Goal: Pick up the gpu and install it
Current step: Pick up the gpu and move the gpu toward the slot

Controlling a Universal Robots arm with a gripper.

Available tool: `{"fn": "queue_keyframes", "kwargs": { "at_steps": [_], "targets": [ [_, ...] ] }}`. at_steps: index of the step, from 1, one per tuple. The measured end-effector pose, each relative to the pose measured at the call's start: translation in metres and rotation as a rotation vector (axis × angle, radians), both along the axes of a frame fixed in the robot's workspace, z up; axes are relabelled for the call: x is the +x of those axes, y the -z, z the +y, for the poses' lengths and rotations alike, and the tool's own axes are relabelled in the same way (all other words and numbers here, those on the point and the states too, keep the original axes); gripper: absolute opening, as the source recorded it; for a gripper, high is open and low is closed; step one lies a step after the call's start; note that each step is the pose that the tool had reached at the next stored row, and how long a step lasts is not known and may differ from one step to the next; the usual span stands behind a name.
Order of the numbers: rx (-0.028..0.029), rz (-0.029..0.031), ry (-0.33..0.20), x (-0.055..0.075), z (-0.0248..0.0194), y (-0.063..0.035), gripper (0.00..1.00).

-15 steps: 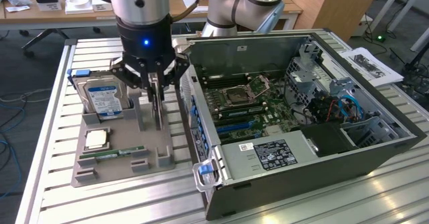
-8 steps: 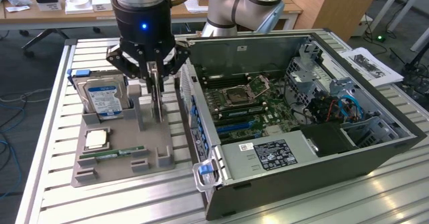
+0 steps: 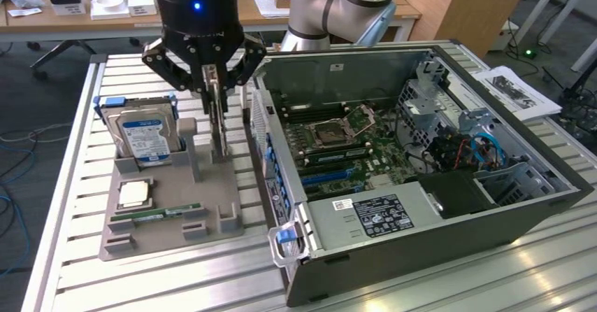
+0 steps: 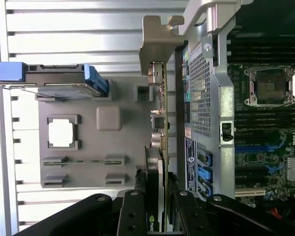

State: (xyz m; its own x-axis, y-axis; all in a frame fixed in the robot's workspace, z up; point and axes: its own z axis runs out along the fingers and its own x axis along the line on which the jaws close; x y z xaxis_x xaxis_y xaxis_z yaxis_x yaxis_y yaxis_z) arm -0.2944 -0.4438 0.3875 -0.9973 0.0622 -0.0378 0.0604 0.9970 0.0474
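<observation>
Off the pincer [image 3: 217, 81] toward the exterior view's left, a hard drive [image 3: 145, 133] stands slotted. Directly beneath, the gpu [image 3: 220, 130] stands on edge, its top clamped between the jaws (upright, likely for a straight lift). The open case [image 3: 401, 252] sits just beside.

Slatted metal table [image 3: 75, 256]: grey tray [image 3: 168, 217] placed lower left of exterior view, open computer case [image 3: 420, 242] centre-right, papers [image 3: 518, 91] upper right.
</observation>
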Motion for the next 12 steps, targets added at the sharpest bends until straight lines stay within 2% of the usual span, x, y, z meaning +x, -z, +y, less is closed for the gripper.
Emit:
{"fn": "queue_keyframes", "kwargs": {
  "at_steps": [12],
  "targets": [
    [-0.0002, -0.0153, 0.0, 0.0, 0.0, -0.0315, 0.27]
  ]
}}
